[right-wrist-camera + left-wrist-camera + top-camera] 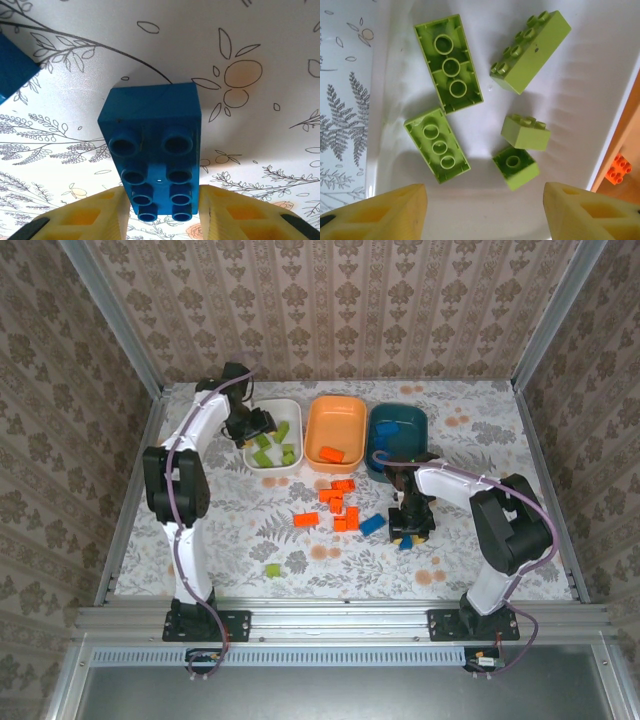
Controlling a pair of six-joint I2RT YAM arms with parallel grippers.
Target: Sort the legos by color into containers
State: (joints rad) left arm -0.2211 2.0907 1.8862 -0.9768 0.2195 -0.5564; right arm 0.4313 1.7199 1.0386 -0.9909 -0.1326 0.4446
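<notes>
My left gripper hangs over the white container; its jaws are open with nothing between them. Below it, several lime green legos lie on the white floor, the nearest a small one. My right gripper is low on the table in front of the dark teal container, shut on a blue lego with both pads against its long sides. The orange container stands between the other two and holds an orange lego.
Loose orange legos cluster mid-table, with one more to their left. A blue lego lies beside my right gripper, showing as a corner in the wrist view. A green lego sits near the front. Another blue lego lies in the teal container.
</notes>
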